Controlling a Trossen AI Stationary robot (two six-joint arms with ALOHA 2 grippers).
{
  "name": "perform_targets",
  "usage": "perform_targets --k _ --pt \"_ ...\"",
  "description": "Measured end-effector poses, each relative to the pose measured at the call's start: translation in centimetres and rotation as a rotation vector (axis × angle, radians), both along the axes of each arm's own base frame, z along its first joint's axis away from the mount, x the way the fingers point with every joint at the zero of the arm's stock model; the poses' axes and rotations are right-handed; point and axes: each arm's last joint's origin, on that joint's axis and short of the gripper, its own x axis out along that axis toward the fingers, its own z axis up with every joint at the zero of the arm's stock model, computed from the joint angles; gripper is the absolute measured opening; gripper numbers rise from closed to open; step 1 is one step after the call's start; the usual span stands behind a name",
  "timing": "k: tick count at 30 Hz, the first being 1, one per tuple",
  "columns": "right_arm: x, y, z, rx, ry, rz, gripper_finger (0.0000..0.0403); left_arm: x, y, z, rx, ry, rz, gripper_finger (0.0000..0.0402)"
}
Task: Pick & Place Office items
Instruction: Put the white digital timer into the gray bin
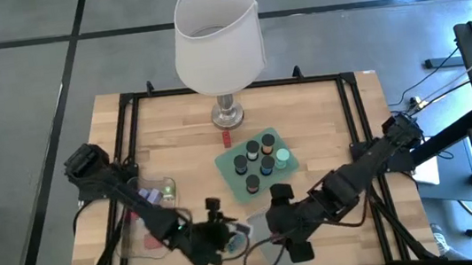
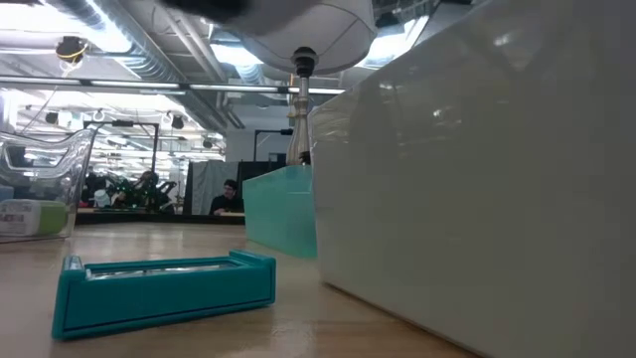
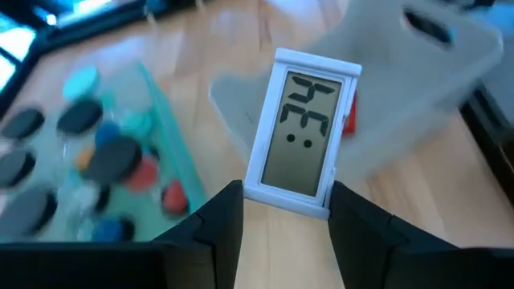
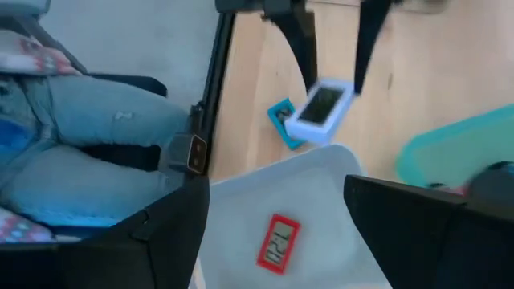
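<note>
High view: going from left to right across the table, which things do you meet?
Clear bin → left gripper, holding a white clock → green tray with capped cylinders → right gripper.

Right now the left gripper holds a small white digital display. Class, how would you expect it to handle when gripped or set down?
The white digital display looks like a rigid plastic case, so it probably won't flex between the left gripper fingers. Its smooth sides may slip in a light grip. Being flat and thin, it would likely topple if stood on edge, not roll.
</note>
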Motion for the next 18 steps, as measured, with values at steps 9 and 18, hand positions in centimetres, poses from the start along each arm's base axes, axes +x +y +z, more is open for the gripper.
perform_targets --k 9,18 --pt "-2.4 0.1 2.0 -0.155 0.030 -0.041 0.0290 5.5 2.6 -0.4 -0.043 -0.155 -0.101 0.0147" --pt "-3.3 0.3 1.8 -0.207 0.061 -0.097 0.0290 7.9 3.0 -2.9 -0.167 -0.197 -0.138 0.0147"
